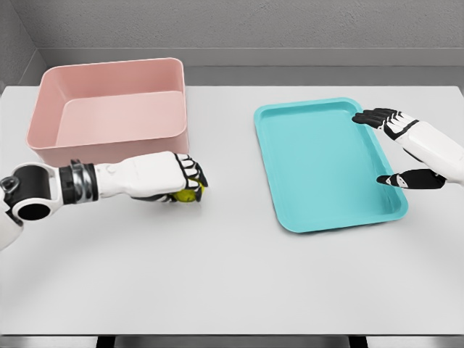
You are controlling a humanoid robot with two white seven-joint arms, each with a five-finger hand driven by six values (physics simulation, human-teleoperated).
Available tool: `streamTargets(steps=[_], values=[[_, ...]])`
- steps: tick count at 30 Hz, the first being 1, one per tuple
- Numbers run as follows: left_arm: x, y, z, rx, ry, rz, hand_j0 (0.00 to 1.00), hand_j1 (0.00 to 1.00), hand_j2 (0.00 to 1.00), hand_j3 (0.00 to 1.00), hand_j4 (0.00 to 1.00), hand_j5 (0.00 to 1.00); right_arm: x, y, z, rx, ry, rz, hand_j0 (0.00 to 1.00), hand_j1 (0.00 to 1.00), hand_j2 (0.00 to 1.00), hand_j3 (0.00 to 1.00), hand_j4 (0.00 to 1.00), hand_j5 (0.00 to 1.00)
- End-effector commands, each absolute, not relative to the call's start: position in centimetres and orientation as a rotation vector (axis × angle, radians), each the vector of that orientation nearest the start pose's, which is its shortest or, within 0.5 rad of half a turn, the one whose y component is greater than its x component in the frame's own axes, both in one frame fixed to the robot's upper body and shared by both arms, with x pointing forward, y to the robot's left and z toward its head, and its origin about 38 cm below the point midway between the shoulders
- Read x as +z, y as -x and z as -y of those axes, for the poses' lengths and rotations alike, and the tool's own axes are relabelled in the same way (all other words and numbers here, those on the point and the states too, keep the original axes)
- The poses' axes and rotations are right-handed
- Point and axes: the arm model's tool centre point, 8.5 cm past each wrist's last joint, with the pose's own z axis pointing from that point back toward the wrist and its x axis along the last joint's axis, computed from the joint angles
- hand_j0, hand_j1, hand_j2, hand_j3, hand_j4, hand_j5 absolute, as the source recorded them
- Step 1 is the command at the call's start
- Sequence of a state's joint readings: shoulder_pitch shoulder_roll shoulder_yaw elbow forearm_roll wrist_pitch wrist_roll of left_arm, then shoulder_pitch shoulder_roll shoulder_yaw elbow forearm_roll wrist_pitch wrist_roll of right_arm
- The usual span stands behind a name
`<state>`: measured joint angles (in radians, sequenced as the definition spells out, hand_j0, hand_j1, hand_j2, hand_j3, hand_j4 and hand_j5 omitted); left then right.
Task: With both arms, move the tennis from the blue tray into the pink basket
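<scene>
While the left hand (183, 180) is clenching the yellow-green tennis ball (187, 193) just in front of the pink basket (109, 109), the right hand (395, 148) is hovering with fingers spread — holding nothing — over the blue tray (326, 167) on the table (232, 283).

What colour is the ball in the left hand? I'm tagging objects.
Yellow-green, seen between the fingers of the left hand gripping the ball; head view.

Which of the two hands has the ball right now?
The left hand, in front of the pink basket: its fingers are curled around the yellow-green tennis ball. The right hand is open and holds nothing, over the blue tray's right edge.
</scene>
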<state>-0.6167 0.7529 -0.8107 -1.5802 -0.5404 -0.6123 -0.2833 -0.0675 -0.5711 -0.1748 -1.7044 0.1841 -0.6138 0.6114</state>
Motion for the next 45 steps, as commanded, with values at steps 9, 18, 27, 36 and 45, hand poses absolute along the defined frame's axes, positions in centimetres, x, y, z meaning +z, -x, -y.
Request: streamTargets(steps=[9,18,27,36,45], values=[[19.6,-40.4,-22.1,2.763,0.383,-2.096,0.53,0.53,0.53,0.53,0.53,0.53,22.3,-34.7,35.8,1.446,0.391,1.838,1.00,1.00,1.00,1.00,1.00,1.00],[21.1,-41.0,-22.7,2.746,0.431,-2.093,0.53,0.53,0.53,0.53,0.53,0.53,22.3,-34.7,35.8,1.446,0.391,1.838,1.00,1.00,1.00,1.00,1.00,1.00],[22.6,-41.7,-23.5,2.736,0.477,-2.102,0.53,0.53,0.53,0.53,0.53,0.53,22.3,-34.7,35.8,1.445,0.390,1.839,1.00,1.00,1.00,1.00,1.00,1.00],[23.8,-43.1,-24.7,2.736,0.551,-2.127,0.53,0.53,0.53,0.53,0.53,0.53,22.3,-34.7,35.8,1.445,0.388,1.841,1.00,1.00,1.00,1.00,1.00,1.00],[25.4,-46.0,-28.2,2.761,0.715,-2.202,0.53,0.53,0.53,0.53,0.53,0.53,22.3,-34.7,35.8,1.444,0.387,1.842,1.00,1.00,1.00,1.00,1.00,1.00]])
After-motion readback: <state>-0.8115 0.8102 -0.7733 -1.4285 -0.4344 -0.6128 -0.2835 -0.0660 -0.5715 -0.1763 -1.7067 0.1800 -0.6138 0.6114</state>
